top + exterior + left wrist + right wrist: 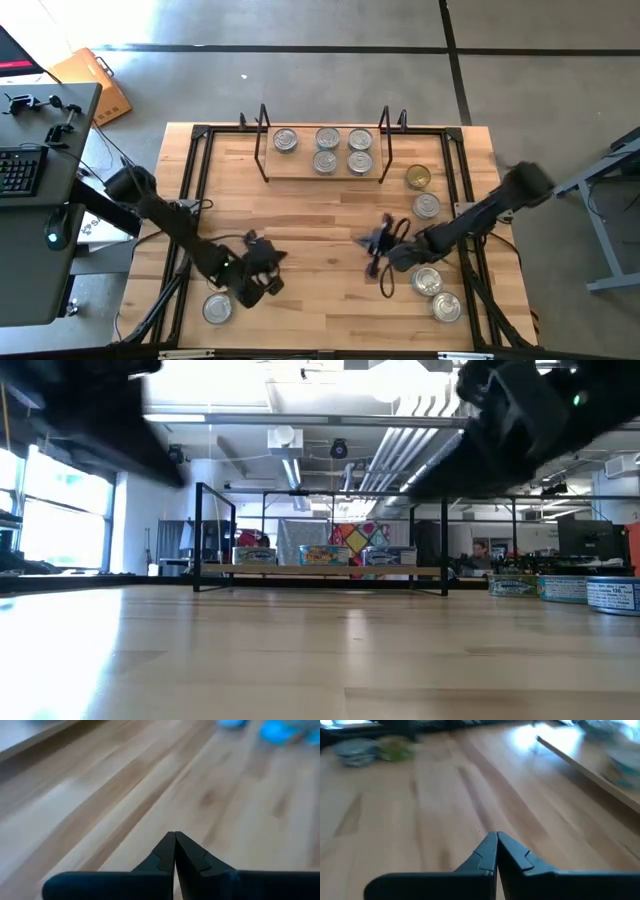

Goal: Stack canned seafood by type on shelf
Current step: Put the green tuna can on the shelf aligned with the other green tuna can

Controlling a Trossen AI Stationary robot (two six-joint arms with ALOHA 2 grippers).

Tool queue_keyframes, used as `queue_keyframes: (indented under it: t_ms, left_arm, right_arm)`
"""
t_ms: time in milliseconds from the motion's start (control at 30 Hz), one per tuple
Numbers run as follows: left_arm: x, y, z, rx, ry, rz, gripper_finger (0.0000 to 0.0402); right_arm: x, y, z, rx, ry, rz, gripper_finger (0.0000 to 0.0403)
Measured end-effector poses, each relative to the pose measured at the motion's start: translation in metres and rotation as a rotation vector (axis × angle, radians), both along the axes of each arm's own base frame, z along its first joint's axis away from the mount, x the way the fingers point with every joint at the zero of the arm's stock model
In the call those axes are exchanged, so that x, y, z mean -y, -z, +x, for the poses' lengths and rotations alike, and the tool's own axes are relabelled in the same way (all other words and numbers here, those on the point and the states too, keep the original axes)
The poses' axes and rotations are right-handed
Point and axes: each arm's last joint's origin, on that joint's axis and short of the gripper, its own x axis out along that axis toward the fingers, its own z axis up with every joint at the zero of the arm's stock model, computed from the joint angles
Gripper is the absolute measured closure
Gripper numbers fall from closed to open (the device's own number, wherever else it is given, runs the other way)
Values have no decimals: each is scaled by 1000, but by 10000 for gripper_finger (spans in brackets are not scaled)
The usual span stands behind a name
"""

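On the pale plank wooden table (330, 215), the low wooden shelf in its thin black wire frame (325, 176) sits at twelve o'clock, carrying five short round silver-topped tins (326, 150). At three o'clock lie a gold-topped tin (418, 178) and, just nearer, a silver-topped one (426, 206). Two more tins (436, 293) lie at five o'clock, one tin (217, 309) at seven.

Bare tabletop (320, 215) lies open at centre. At twelve o'clock the shelf (322, 178) and its upright wire ends block passage; loose tins (427, 206) crowd three to five o'clock.
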Motion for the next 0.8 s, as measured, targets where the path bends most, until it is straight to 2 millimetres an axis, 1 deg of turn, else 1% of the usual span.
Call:
queue_keyframes:
  t_ms: [67,133,200,300,367,433,500,567,633,700,800]
  left_arm:
    - [-4,4,12,54,94,25,401]
    - [-8,8,25,109,206,40,401]
    - [-13,12,33,158,310,59,401]
    - [-19,14,48,224,388,111,401]
    - [-23,16,54,256,388,147,401]
    - [-27,19,61,277,381,162,401]
    - [-29,24,65,282,375,169,401]
    - [-30,29,68,270,373,178,401]
    - [-30,35,69,250,379,180,401]
    - [-28,38,71,247,394,167,401]
    - [-27,38,71,245,406,161,401]
  right_arm:
    - [11,-15,-17,-97,65,81,403]
    - [19,-27,-36,-231,107,195,403]
    - [20,-42,-50,-353,88,307,403]
    - [7,-59,-65,-478,-44,385,403]
    - [-7,-68,-69,-514,-124,454,403]
    - [-21,-74,-76,-551,-158,518,403]
    - [-36,-73,-85,-605,-162,569,403]
    - [-48,-66,-98,-696,-119,616,403]
    - [-64,-57,-112,-834,-76,689,403]
    - [-77,-46,-126,-964,-18,700,403]
    - [-93,-29,-136,-1084,59,698,403]
